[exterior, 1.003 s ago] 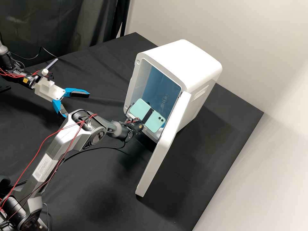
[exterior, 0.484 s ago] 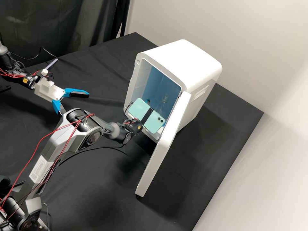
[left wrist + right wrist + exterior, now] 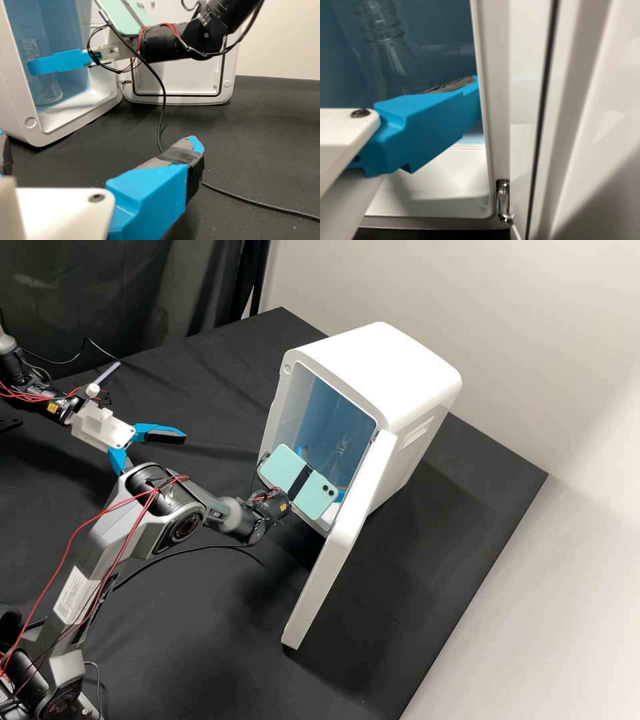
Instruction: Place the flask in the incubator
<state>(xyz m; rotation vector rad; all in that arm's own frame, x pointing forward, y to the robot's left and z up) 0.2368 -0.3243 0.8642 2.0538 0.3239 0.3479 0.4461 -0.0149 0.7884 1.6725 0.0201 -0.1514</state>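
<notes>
High view shows the upright flask (image 3: 342, 443) inside the incubator (image 3: 393, 367), twelve o'clock from the right end effector (image 3: 339, 496), which is open and empty.

A robotics laboratory: a black counter (image 3: 433, 560) carries a white benchtop incubator (image 3: 393, 373), its door open on a blue interior where a clear glass flask (image 3: 44, 82) stands. A grey robot arm (image 3: 133, 533) strung with red wires (image 3: 73, 547), a mint-green phone (image 3: 297, 480) strapped at its wrist, is at the doorway, with a second arm (image 3: 100, 423) nearby. Dark curtains (image 3: 133, 287) hang behind the counter, beside a plain white wall (image 3: 467, 293).
</notes>
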